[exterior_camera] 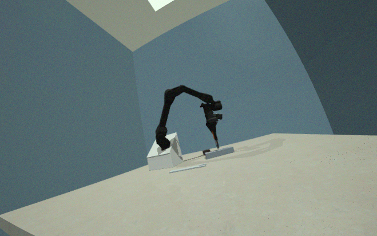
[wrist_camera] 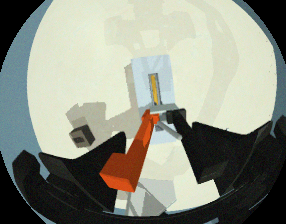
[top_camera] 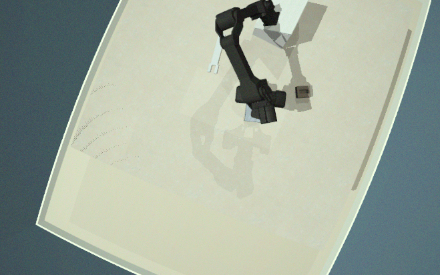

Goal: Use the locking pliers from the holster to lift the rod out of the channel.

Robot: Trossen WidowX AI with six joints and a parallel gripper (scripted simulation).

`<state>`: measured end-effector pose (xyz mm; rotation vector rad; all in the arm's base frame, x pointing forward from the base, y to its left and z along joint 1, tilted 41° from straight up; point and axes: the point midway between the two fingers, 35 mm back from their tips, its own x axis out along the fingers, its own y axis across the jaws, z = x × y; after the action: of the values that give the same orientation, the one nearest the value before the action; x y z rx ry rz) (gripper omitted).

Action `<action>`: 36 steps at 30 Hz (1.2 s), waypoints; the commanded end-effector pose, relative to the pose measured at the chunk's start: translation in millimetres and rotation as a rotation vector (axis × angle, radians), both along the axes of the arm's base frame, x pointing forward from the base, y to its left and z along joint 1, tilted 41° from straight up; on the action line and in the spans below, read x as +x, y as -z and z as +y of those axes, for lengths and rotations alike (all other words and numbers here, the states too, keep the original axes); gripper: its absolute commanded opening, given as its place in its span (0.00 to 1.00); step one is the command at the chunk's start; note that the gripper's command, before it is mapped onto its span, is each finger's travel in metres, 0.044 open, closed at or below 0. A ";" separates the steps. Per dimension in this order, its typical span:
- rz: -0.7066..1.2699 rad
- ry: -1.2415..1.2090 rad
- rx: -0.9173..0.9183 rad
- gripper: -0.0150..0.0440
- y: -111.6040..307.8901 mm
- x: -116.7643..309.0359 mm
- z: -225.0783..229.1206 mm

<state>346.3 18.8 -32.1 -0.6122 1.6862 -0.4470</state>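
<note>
Wrist view: nearest the lens, the gripper point(top_camera: 267, 112) point(exterior_camera: 214, 137) point(wrist_camera: 159, 131) has its fingers clamped on the locking pliers point(exterior_camera: 213, 135) point(wrist_camera: 126, 172), an orange handle leading down to grey jaws. Beyond them, the rod point(wrist_camera: 154, 90) lies in the slot of the channel block point(top_camera: 250, 114) point(exterior_camera: 220, 153) point(wrist_camera: 141, 75), its visible yellow length at 12 o'clock from the jaws. Farther off, at 8 o'clock from the picture's centre, is the dark holster point(top_camera: 302, 91) point(exterior_camera: 205, 152) point(wrist_camera: 83, 135), the pliers out of it.

The step in hand looks to be lining up and lowering. I'd square the jaws across the slot, one each side of the rod, then go straight down, keeping the squeeze light so they don't lock early. A crooked entry could catch the slot's rim; only once the rod is between them should the grip tighten.

Only the wrist view shows the rod; from the top, the arm covers the slot. The exterior view shows the pliers upright, tip just above or at the block; contact I can't tell. Top and exterior add a pale forked tool point(top_camera: 216, 54) point(exterior_camera: 188, 168), at 11 o'clock from the block in the top view.
</note>
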 end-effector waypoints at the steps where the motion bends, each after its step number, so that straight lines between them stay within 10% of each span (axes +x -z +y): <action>1: -0.003 -0.002 -0.002 0.80 0.5 -0.4 2.1; 36: -0.003 -0.002 -0.003 0.80 17.5 -3.2 -12.0</action>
<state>343.4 9.9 -46.9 -0.6079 1.6825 -0.4497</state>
